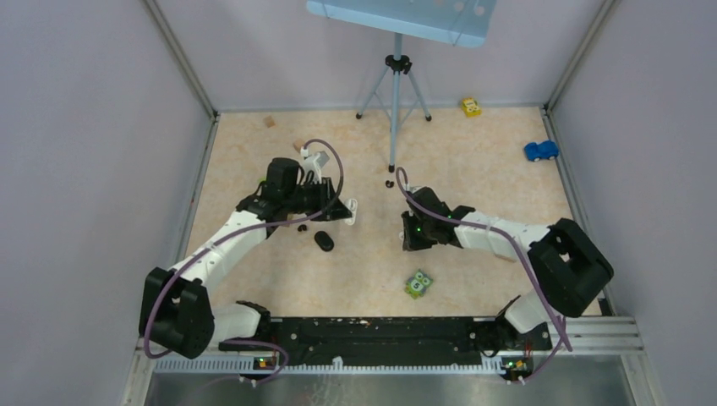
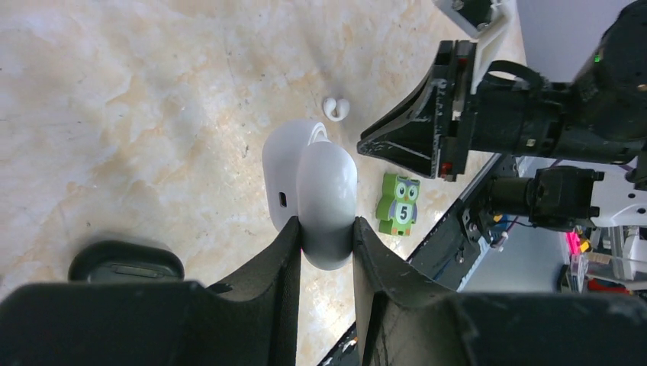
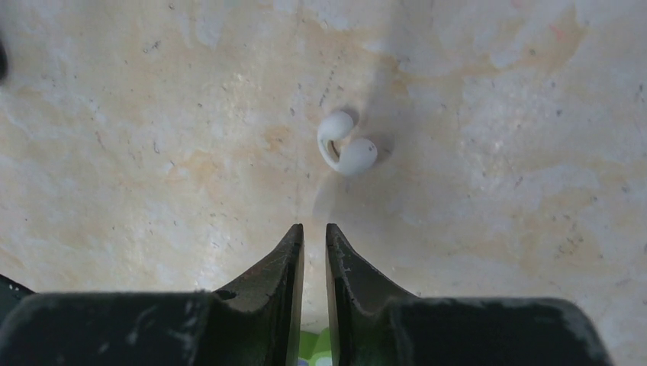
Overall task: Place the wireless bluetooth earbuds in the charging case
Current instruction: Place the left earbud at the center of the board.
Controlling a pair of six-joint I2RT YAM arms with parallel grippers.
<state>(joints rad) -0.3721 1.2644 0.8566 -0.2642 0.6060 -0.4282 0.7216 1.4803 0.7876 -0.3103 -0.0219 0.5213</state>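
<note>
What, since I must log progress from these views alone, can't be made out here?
White case interior: left wrist view shows only its shell, so any bud inside is hidden.
Black case: left wrist view, lower part covered by the left pincer.
Black earbuds: top view, too small to show fine detail.
Owl block: right wrist view, mostly behind the right pincer.

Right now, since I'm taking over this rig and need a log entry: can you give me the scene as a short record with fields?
left gripper: shut on the white charging case
right gripper: jaws narrowly apart, nothing between them
white earbud: lying on the table just ahead of the right gripper's tips, untouched
black charging case: on the table beside the left gripper, not held
green owl block: on the table, apart from both grippers
</note>
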